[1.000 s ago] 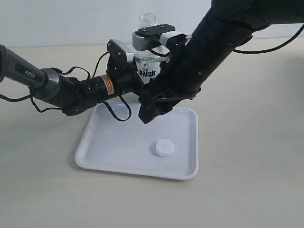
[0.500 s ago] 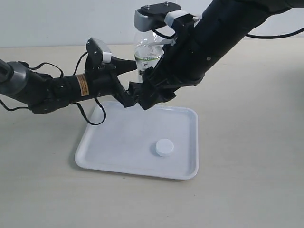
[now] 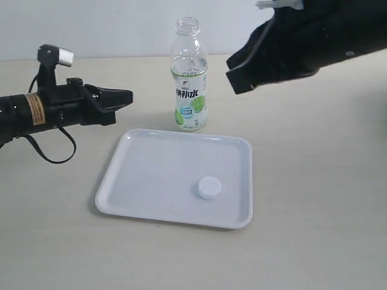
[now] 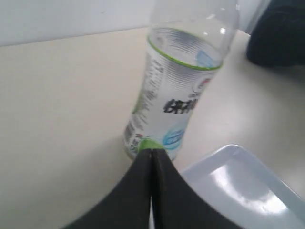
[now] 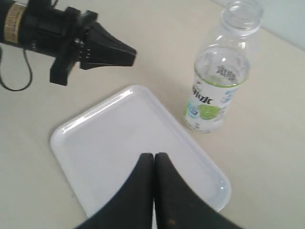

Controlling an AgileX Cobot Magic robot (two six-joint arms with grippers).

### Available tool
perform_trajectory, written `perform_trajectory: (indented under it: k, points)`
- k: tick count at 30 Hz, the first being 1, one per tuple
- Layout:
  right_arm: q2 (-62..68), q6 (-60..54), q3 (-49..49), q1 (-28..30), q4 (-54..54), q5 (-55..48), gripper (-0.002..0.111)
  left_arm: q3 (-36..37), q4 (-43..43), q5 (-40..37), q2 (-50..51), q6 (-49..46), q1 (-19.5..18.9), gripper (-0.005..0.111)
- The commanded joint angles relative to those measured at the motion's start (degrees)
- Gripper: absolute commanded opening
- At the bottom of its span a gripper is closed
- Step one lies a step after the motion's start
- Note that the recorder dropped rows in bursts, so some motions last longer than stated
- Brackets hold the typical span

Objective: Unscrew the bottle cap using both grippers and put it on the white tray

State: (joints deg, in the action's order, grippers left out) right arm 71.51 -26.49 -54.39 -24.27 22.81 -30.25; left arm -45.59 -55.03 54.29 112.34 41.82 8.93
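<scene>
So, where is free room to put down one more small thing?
The white tray is bare from its left rim to the bottle cap. The table in front of the tray and to its right is free. Tightest is behind the tray: the bottle stands near its far rim, between the left hand and right hand.

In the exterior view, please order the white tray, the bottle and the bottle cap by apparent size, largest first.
1. white tray, clearly the largest.
2. bottle, upright behind the tray.
3. bottle cap, by far the smallest, lying in the tray.
They sit close together, so nearness hardly matters.
</scene>
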Motion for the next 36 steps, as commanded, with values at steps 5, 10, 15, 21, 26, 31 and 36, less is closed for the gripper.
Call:
perform_trajectory:
  k: [5, 10, 15, 21, 26, 31, 36]
  points:
    - [-23.22, 7.97, 16.28, -0.08, -5.25, 13.49, 0.0, 20.5, 34.65, -12.21, -27.45, -21.56, -0.38, 0.0]
    - [-28.89, 8.69, 18.63, -0.08, -5.25, 14.81, 0.0, 32.2, 45.75, -10.79, -45.62, -29.2, -0.38, 0.0]
    - [-29.42, 9.06, 19.06, -0.08, -4.79, 13.98, 0.0, 38.46, 45.87, -11.05, -61.1, -29.64, -0.38, 0.0]
    - [-29.42, 9.18, 19.06, -0.08, -4.79, 12.41, 0.0, 43.52, 45.87, -12.78, -74.55, -29.64, -0.38, 0.0]
    - [-29.42, 9.18, 19.06, -0.08, -4.79, 10.3, 0.0, 45.59, 46.63, -15.21, -82.8, -29.64, -0.38, 0.0]
    - [-29.42, 9.18, 19.06, -0.08, -4.79, 9.36, 0.0, 45.59, 46.63, -24.71, -89.92, -29.81, -0.38, 0.0]
    - [-29.42, 9.18, 19.1, -0.08, -4.79, 9.1, 0.0, 45.59, 46.23, -33.13, -96.06, -29.81, -0.38, 0.0]
